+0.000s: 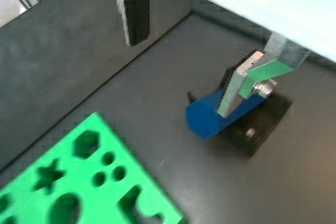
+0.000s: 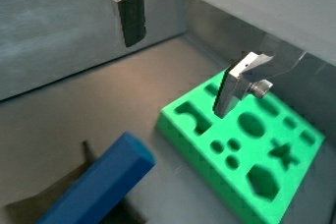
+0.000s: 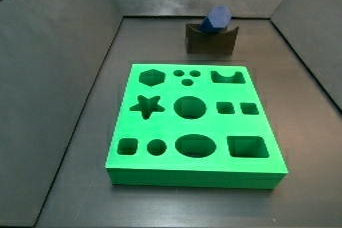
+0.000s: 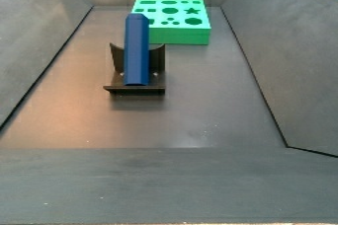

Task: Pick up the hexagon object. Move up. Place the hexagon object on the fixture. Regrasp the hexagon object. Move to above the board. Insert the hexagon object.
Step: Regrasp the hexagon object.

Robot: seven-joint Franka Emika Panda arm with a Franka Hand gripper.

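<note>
Wrist views show your hand [image 1: 197, 41] empty, its fingers apart, above the blue hexagon object [image 4: 137, 44] propped in the fixture [image 4: 134, 75], likely staged for regrasping; the board [image 3: 195, 122] waits nearby.

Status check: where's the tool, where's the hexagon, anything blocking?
Tool open, empty, up above the fixture. Hexagon stands on the fixture, not gripped. Board holes open; nothing in the way.

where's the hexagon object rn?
The hexagon object rests on the fixture, apart from the board in both side views. The gripper, jaws open and empty, appears only in the wrist views, above the floor.
</note>
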